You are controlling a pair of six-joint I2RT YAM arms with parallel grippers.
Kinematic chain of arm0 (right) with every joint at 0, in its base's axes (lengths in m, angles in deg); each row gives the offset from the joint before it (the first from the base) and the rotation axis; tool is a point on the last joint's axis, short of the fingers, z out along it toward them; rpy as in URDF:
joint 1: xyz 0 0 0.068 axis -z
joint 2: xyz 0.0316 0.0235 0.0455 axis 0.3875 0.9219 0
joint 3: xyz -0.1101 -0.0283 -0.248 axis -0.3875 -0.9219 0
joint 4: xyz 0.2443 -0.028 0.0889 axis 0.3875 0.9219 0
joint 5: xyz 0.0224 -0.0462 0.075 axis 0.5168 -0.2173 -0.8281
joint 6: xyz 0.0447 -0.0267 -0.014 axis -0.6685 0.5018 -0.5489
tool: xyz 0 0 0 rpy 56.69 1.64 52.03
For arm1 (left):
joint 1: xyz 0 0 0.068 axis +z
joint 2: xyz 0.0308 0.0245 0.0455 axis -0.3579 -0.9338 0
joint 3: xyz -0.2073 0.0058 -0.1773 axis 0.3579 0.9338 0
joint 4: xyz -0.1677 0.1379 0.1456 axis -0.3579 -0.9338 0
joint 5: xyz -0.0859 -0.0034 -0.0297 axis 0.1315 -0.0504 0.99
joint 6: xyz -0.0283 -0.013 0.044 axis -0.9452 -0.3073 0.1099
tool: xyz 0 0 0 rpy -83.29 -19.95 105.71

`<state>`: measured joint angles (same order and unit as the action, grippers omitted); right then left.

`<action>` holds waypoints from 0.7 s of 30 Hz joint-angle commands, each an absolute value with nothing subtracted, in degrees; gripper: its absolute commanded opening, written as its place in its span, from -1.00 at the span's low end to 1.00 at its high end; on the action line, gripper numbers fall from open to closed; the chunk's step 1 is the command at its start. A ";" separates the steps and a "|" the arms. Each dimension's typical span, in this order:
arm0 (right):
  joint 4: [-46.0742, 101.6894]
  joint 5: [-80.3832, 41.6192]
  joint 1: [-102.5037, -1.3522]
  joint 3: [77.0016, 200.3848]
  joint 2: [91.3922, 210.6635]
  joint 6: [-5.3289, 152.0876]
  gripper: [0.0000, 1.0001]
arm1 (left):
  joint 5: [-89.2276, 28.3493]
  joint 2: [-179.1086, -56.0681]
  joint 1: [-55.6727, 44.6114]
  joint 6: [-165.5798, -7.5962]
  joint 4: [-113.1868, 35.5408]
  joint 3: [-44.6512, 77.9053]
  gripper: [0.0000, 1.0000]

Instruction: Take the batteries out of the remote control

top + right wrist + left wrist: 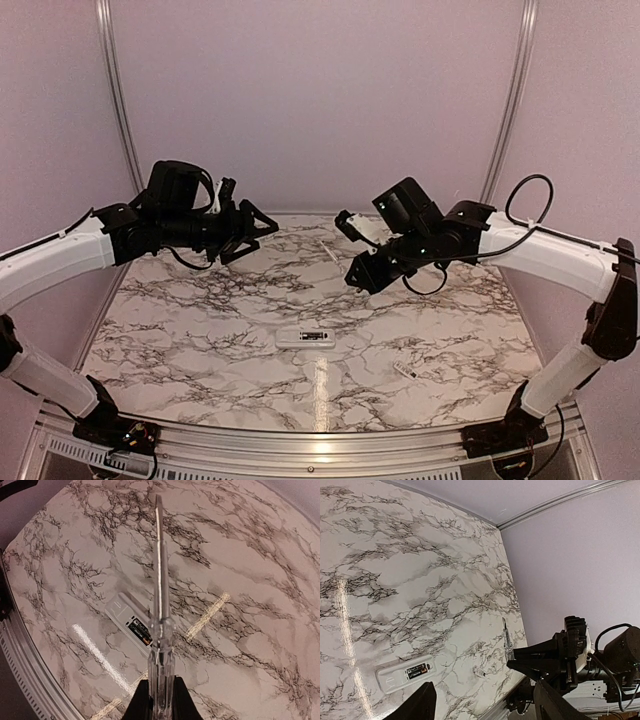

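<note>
Marble-patterned table (180,320) lies below, with lilac walls behind. My right pincer (161,696) is clamped tight on a clear-handled screwdriver (161,605), its blade pointing away from me. My left pincer (485,705) hangs wide apart, holding nothing. Under the blade, the remote control (131,619) lies flat near the table's front middle, recess up, with the batteries (140,631) seated inside. I'd judge a handover comes next: bring the pincers together, close the left on the screwdriver, and let go with the right.
</note>
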<state>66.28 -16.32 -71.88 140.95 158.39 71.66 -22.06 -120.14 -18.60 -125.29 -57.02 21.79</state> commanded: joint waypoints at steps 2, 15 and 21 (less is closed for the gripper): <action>63.37 -16.86 -72.20 142.79 155.39 73.72 -1.00 | -17.25 -123.12 -18.49 -127.83 -60.69 14.25 0.33; 64.30 -17.03 -72.20 146.24 155.37 77.77 -1.00 | -12.95 -129.32 -18.66 -131.80 -57.50 6.38 0.23; 65.64 -16.52 -72.24 148.00 156.11 79.05 -1.00 | -10.80 -134.54 -19.64 -132.10 -56.73 1.97 0.13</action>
